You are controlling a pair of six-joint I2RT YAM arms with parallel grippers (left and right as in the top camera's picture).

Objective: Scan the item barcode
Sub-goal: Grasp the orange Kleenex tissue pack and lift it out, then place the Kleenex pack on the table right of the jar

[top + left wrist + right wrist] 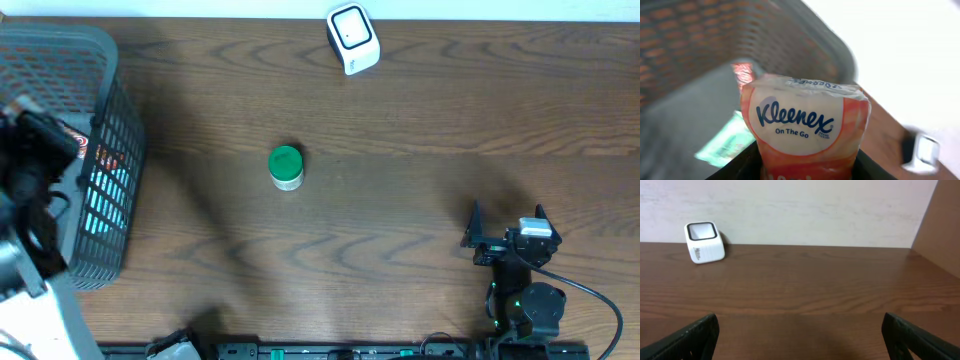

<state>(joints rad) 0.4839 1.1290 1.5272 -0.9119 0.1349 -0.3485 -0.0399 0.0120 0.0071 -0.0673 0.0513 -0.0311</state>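
Across the brown wooden counter [400,200], a grey mesh basket [110,120] takes up the left end. Above it, the left gripper [807,170] clamps a Kleenex tissue pack [805,120] by its lower part, with the label facing the wrist camera. At the near right, the right gripper [508,218] rests with its jaws wide apart and empty. A white scanner [353,38] sits at the far edge, and a green-lidded jar [286,167] stands mid-counter.

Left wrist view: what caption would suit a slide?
Left hand grips a Kleenex On The Go pack, grey basket behind.
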